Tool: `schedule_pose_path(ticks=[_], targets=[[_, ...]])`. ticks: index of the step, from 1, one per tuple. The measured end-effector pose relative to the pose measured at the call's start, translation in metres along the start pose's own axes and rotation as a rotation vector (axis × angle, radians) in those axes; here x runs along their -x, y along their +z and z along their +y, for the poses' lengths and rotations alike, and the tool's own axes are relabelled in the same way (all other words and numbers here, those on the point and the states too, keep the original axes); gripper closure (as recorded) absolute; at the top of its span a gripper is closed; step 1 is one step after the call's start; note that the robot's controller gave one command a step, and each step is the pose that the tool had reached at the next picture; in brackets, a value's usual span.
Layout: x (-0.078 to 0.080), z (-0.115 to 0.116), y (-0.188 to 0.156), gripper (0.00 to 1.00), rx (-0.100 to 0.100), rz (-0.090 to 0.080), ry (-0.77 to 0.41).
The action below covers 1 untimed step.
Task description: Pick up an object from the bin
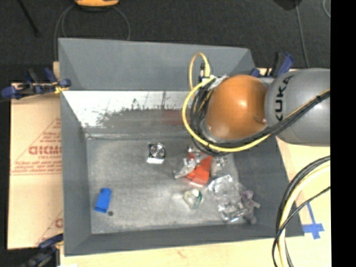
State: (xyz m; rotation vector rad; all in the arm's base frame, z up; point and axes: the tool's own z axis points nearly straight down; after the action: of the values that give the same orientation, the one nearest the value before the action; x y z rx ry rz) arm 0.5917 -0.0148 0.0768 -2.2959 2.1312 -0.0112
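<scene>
My gripper [216,159] reaches down under the arm's orange dome, right of the bin's middle. Directly under it lies a red-orange piece [199,172] with a scrap of clear plastic against its left side. A small green and white thing [193,198] lies just in front of that. To the right sits a crumpled clear plastic piece [230,195]. Whether the gripper touches the red-orange piece is hidden by the dome.
A small silver and black thing [156,152] lies left of the gripper near the bin's middle. A blue block [103,200] rests in the front left corner. The arm and its yellow cables cover the bin's back right part.
</scene>
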Motion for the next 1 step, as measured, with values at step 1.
schedule_pose_path(ticks=[1], targets=[[-0.0006,-0.0024,-0.0025,0.0,0.002,0.0,0.006]])
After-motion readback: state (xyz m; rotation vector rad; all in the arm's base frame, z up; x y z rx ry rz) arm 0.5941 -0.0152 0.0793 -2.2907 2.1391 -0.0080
